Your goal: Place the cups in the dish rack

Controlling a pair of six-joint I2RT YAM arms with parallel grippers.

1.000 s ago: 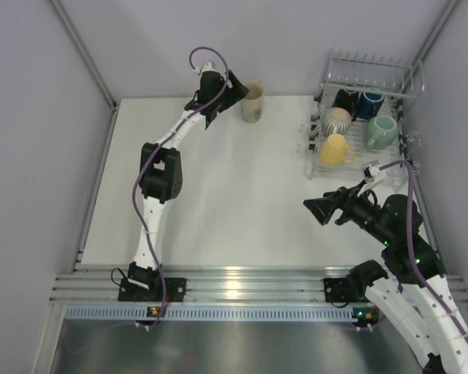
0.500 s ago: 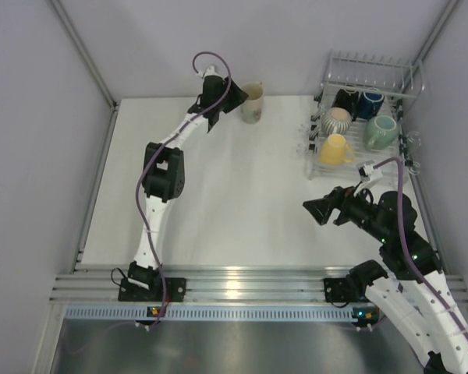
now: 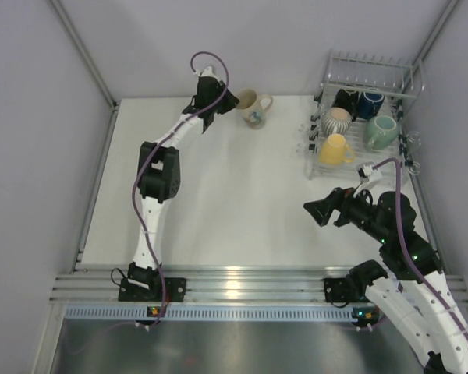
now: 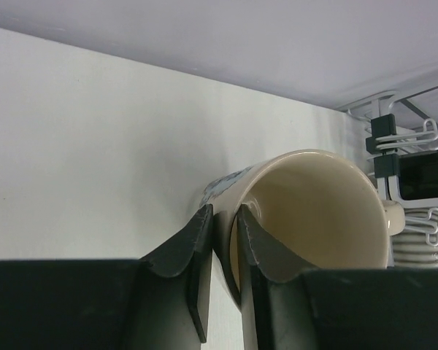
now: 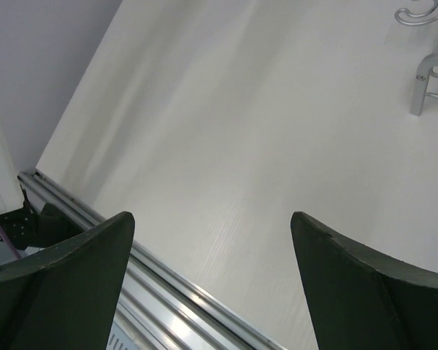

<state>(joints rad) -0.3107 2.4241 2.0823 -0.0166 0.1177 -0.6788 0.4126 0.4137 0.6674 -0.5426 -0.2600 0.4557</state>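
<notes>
Right claw (image 3: 316, 210): near-right part of the table (image 3: 218, 202), just short of the near end of the dish rack (image 3: 368, 60). My fingers are wide apart with nothing between them. The wrist view shows only bare tabletop under them. I judge this arm idle.

Left arm: stretched out to the far edge, about mid-width. My left claw (image 4: 223, 222) is clamped on the wall of the cream cup (image 4: 314, 211), with one finger (image 4: 197, 255) outside and the other inside the rim. The cup is tilted over, mouth toward my wrist, handle toward the right edge, green mark on its lower side. I cannot tell whether it rests on the table or is just lifted. There is a clear gap between it and the rack.

The rack is in the far right corner and holds five cups. The yellow cup (image 3: 335, 149) is nearest. The grey ribbed cup (image 3: 336, 121) and teal cup (image 3: 381, 132) are behind it. The black cup (image 3: 345, 100) and dark blue cup (image 3: 370, 104) come next. The farthest tines look bare.

Progress, my estimate: five of six are loaded. The cream cup is the last one, gripped but not yet in. What's left is to carry it right along the far edge, lower it among the tines and let go. A rim pinch on a tilted cup may swing, so go gently.
</notes>
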